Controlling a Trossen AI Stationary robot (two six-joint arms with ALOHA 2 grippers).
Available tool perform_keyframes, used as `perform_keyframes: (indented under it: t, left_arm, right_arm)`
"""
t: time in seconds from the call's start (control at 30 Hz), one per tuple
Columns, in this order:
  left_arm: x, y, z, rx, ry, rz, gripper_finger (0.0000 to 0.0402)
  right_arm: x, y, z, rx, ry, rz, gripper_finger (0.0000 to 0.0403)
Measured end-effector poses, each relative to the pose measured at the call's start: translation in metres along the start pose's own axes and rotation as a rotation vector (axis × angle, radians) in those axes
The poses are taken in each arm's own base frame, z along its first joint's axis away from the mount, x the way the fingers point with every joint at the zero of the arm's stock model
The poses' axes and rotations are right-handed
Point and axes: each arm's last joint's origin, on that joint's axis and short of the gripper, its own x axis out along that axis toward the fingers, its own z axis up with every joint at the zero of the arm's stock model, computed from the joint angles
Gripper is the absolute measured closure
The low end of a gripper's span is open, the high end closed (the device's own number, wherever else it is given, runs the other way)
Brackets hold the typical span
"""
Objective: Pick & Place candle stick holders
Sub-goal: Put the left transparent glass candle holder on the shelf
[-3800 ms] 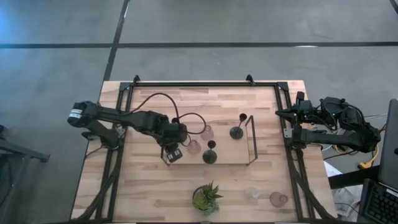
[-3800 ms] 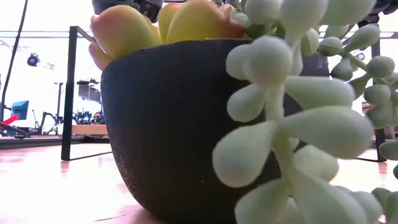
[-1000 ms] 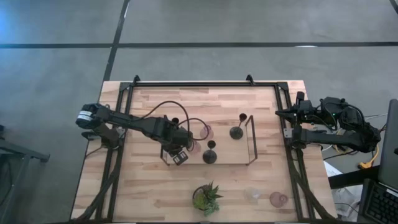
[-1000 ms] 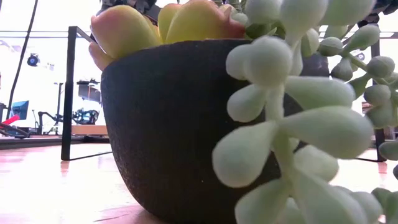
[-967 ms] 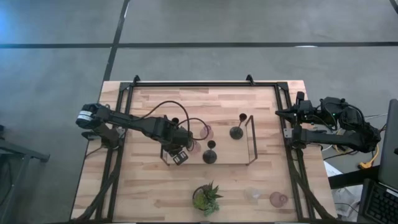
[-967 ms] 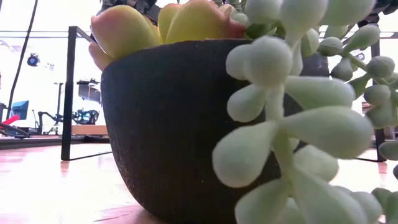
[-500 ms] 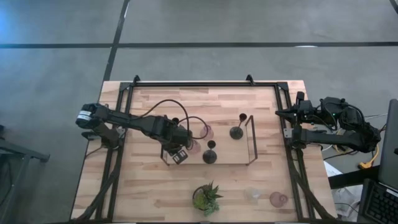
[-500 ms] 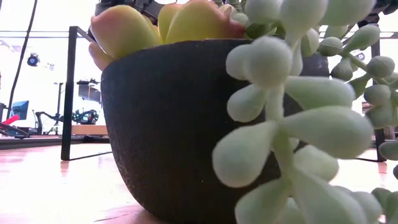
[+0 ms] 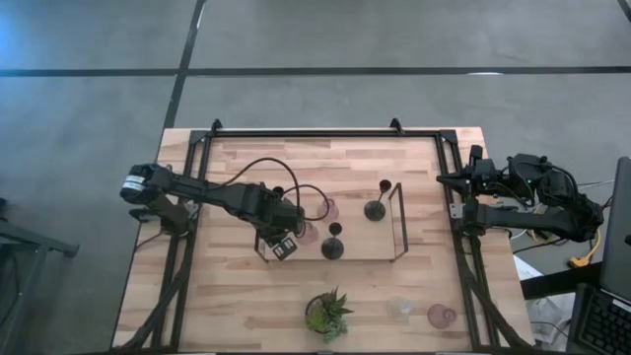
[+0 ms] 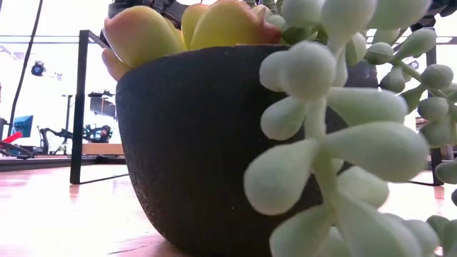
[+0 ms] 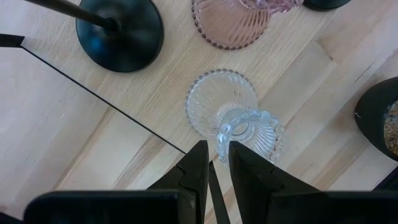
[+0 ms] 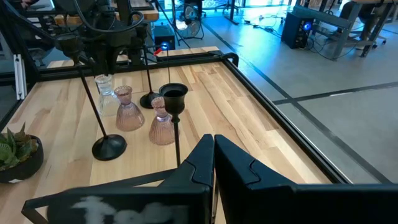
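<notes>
My left gripper (image 9: 285,247) (image 11: 215,155) is over the near left corner of the black wire-framed wooden tray (image 9: 399,222), part open at a tiny clear glass holder (image 11: 231,115). On the tray stand three black holders (image 9: 333,245) (image 9: 375,209) (image 9: 277,192) and two pink glass holders (image 9: 328,209) (image 9: 308,232). Another clear holder (image 9: 398,309) and a pink one (image 9: 441,316) stand on the table near its near right corner. My right gripper (image 12: 214,146) is shut and empty at the table's right edge (image 9: 473,182). My left gripper has its two fingers parted at the beaded rim of the clear holder's cup (image 11: 222,142), coming from above and pointing down. The holder stays upright, its round foot (image 11: 217,102) below the cup. I cannot tell whether the foot rests on the tray.
A green potted plant (image 9: 327,314) stands near the table's near edge and fills the low view (image 10: 200,143). The tray's wire frame (image 11: 93,93) runs close beside the clear holder. A black metal frame (image 9: 325,133) borders the table.
</notes>
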Motion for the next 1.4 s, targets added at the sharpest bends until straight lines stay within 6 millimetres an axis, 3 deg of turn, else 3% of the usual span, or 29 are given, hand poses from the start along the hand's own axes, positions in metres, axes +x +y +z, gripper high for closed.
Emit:
perform_keyframes:
  t: [1.4]
  left_arm:
    - [-0.0057,0.0009,0.0002,-0.031,-0.018,0.03,0.0337]
  right_arm:
    - [-0.0001,0.0,0.0001,0.0,0.0,0.0,0.0394]
